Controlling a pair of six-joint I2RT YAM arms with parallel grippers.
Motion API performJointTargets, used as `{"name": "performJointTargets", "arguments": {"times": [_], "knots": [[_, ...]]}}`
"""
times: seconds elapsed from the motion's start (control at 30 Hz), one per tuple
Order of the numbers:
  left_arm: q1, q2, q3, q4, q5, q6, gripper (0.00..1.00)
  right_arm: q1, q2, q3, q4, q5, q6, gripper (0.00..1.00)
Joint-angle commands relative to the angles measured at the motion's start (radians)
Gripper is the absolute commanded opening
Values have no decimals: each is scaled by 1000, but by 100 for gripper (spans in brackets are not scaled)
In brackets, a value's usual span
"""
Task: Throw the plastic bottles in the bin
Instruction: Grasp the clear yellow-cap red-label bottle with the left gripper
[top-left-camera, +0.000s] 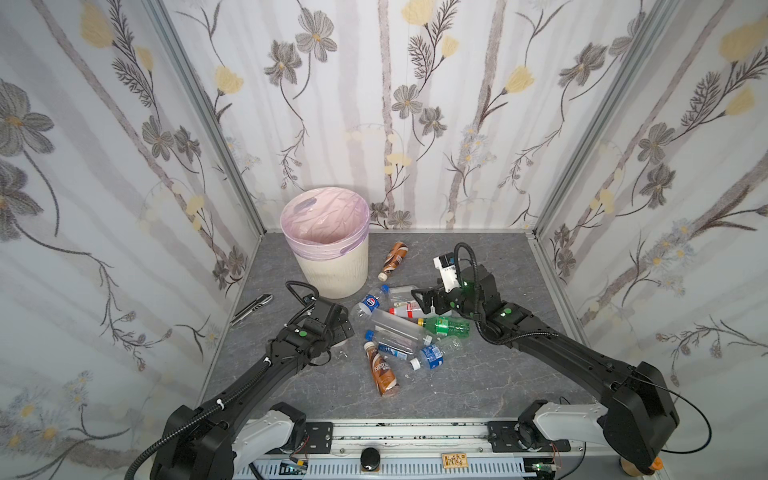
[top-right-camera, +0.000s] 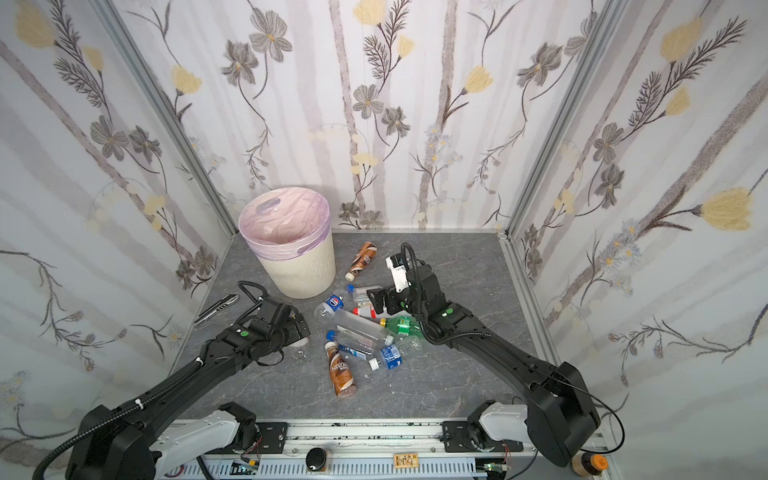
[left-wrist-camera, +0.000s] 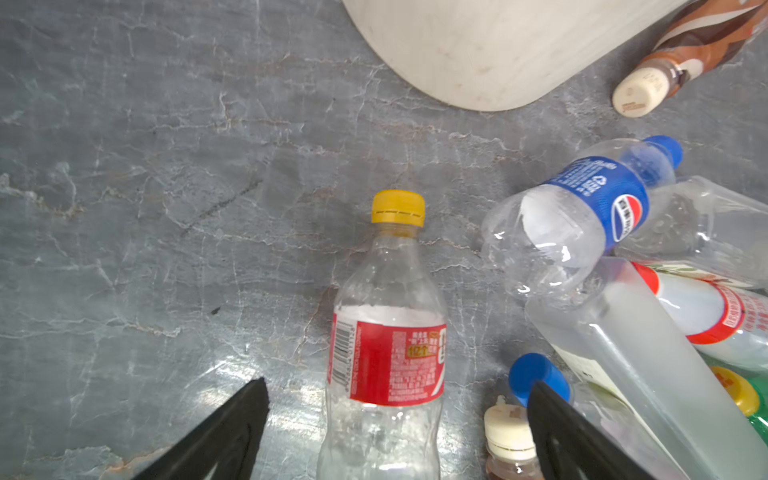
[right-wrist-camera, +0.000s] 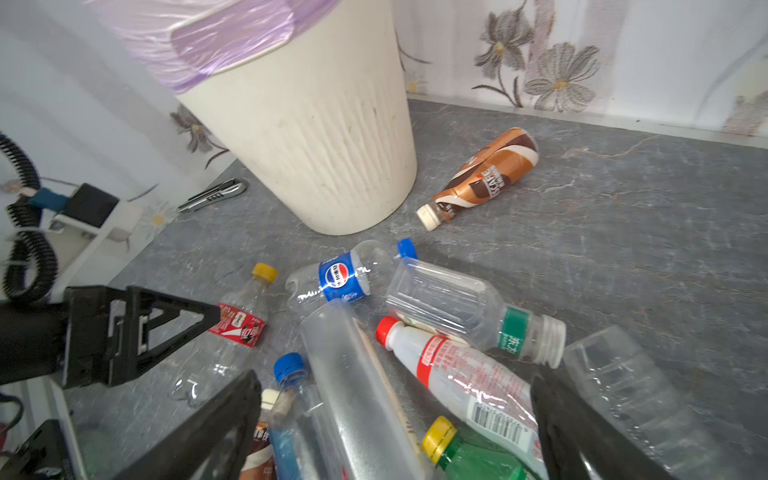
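My left gripper (left-wrist-camera: 399, 384), jaws wide, straddles a red-labelled bottle (left-wrist-camera: 386, 361) lying near the bin (top-left-camera: 336, 270); beside it, the heaped plastic bottles (top-left-camera: 395, 328) sit under my equally wide right gripper (right-wrist-camera: 395, 376). Light, slick, crushable, I judge: grip the labelled waist.

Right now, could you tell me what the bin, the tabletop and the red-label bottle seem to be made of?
Bin: likely matte cream plastic; moulded ribs, scuffs. Tabletop: grey stone look with pale veins, perhaps laminate; slight sheen. Red-label bottle: clear glossy plastic; see-through, bright highlights.
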Motion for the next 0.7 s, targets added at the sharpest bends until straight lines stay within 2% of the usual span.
{"name": "performJointTargets", "arguments": {"times": [0.0,0.3,0.43,0.67], "knots": [[16,17,1,2,63,-15,100,35,18,-18,97,5,-11,100],[65,127,8,25,141,7,100,86,41,-32,172,50,-5,100],[76,157,14,48,149,24,96,85,37,-37,184,68,-4,100],[81,224,14,86,142,40,84,84,34,-55,194,80,0,100]]}}
